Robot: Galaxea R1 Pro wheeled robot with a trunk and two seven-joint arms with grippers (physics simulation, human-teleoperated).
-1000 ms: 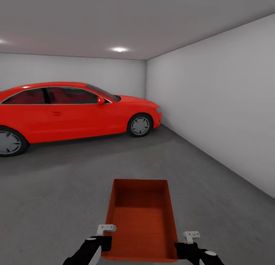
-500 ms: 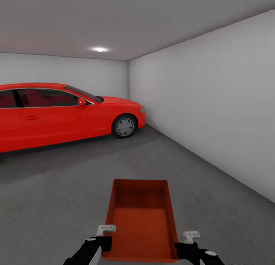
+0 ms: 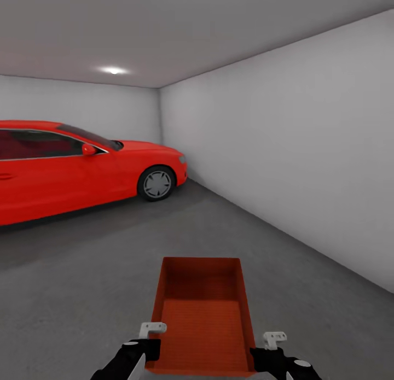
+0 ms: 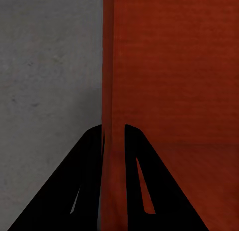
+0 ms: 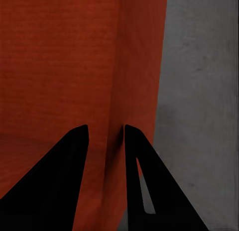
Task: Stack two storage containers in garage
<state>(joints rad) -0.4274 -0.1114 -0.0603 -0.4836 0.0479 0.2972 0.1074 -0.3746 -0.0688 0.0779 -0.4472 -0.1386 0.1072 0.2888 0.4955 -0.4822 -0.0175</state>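
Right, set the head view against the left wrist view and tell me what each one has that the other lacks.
Head view alone: the glossy red coupe car, pale grey walls, a ceiling light, and both grippers at the box's near corners. Left wrist view alone: the left gripper close up, jaws clamped either side of a thin side wall. Shared: the open orange-red rectangular storage container and rough dark grey concrete floor.

I held the storage container straight ahead between my left pincer and right pincer, above the floor. The car stood far left; a wall ran along my right.
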